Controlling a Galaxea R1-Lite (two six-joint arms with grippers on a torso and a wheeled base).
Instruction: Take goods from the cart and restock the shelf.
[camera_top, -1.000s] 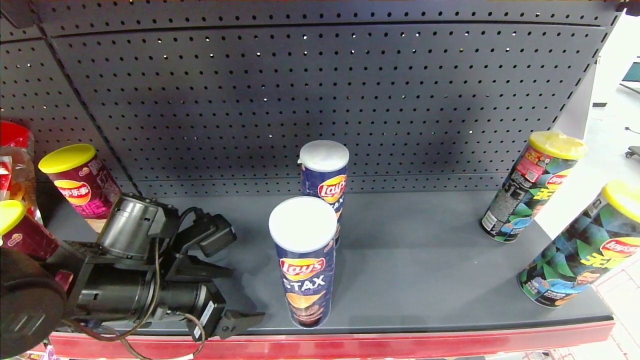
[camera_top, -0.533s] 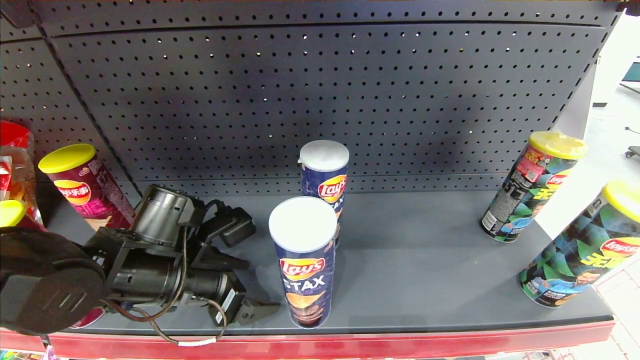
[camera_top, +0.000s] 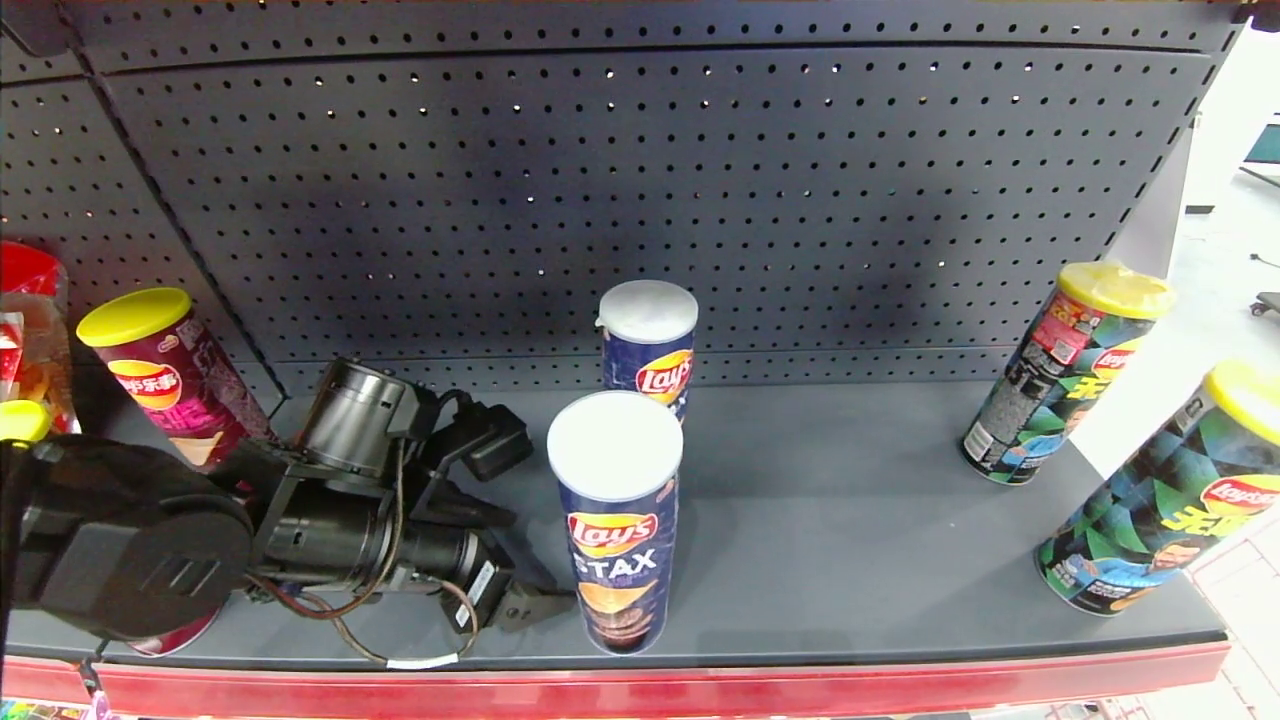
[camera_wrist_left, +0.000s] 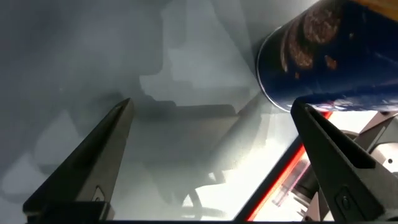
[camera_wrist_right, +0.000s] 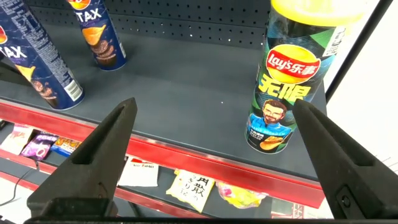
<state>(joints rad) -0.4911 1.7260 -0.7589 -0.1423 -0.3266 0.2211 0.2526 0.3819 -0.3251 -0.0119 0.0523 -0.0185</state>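
Blue can (camera_top: 615, 520) upright at shelf (camera_top: 850, 540) front edge, lower centre of frame. Left gripper (camera_top: 515, 562) fingers spread wide, one tip just beside can base. Second blue can (camera_top: 650, 345) behind. Right gripper (camera_wrist_right: 214, 143) fingers spread, facing green can (camera_wrist_right: 283, 87).

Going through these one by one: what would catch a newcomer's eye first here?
The front blue can stands mid-shelf near the edge, with the rear blue can right behind it, both white-lidded. The left gripper sits low beside the front one, jaws open toward it. At the shelf's right end stand the far green can and the near green can, both yellow-lidded.
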